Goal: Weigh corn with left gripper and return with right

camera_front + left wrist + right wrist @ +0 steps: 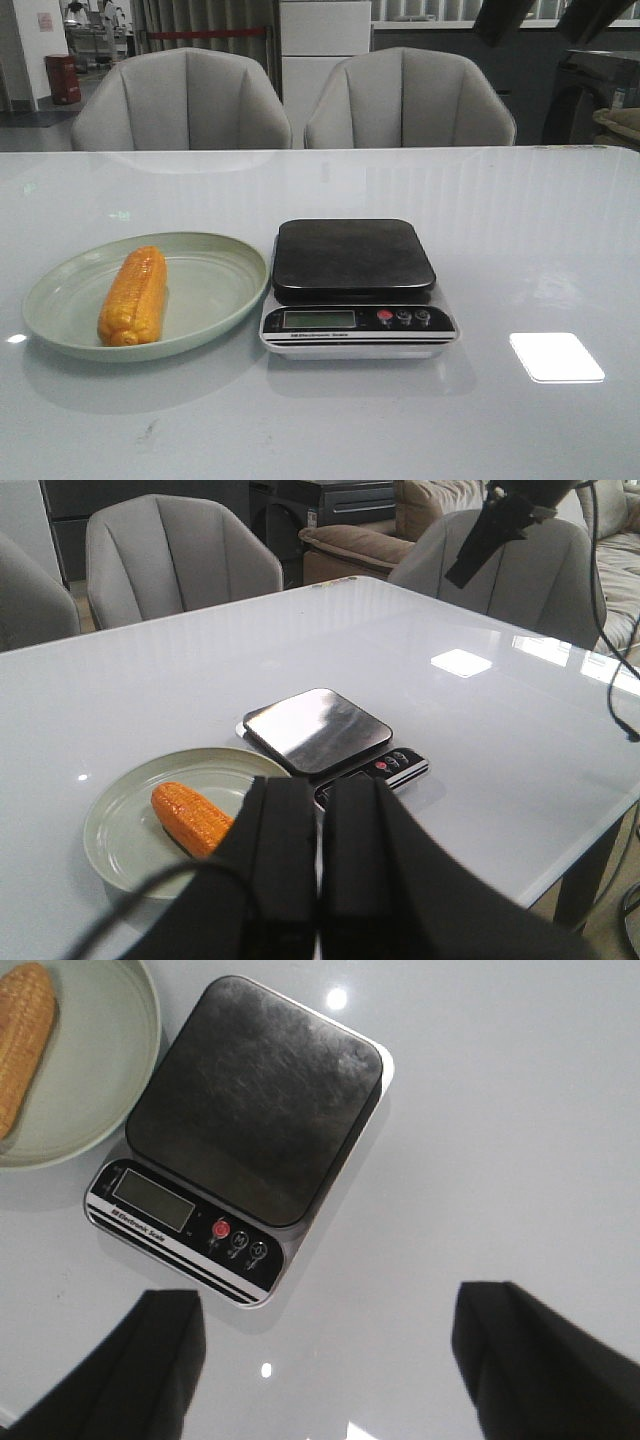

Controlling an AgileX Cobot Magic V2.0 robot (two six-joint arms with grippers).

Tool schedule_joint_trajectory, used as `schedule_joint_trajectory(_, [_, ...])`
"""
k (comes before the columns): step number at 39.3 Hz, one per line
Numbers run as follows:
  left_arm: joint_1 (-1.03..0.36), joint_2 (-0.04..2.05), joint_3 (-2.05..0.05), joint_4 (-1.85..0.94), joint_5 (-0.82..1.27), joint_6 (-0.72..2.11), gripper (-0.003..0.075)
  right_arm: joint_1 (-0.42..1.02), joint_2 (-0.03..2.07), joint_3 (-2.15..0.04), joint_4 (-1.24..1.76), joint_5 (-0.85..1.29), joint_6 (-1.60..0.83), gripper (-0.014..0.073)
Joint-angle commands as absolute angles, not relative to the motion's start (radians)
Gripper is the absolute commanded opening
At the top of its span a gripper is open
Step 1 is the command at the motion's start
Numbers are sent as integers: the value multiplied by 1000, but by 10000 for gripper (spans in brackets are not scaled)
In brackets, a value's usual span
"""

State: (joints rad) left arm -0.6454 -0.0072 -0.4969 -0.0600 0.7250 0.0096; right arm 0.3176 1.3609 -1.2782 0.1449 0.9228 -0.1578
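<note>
So the stubby orange-yellow corn cob (133, 296) is lying on its side in the pale green round plate (215, 290), left of middle, nothing touching it. Right next to the plate, rims nearly touching, sits the silver kitchen scale with the black square platform (352, 257), platform bare.

Left gripper (320, 865) has its 2 black fingers pressed together with nothing between them, held out nearly level, well above table height. Right gripper (325, 1360) is spread wide, also holding nothing, high above the table just off the scale's button end.

What I'd worry about: the cob is round and looks slick, so a pinch off-centre could roll it or squirt it out. The plate's raised rim may snag a low finger. Dropped crooked on the platform, it could roll off.

Room-wise it's fine: the glossy white table (520, 240) has lots of open surface right of the scale, edges well away.
</note>
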Motion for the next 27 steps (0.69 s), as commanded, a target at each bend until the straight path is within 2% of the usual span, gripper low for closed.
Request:
schedule_joint_trajectory(1, [-650,-5,-519,-65,646,10,114,313,1224,-1189,169,774,-174,606])
schedule_joint_trajectory(16, [-650,-5,-519,-65,646,10,114,313,795,-777,169,452,-176,606])
schedule_joint_trajectory(27, [-650,-5,-519,-65,646,10,114,316,433,-515,169,305,-177,606])
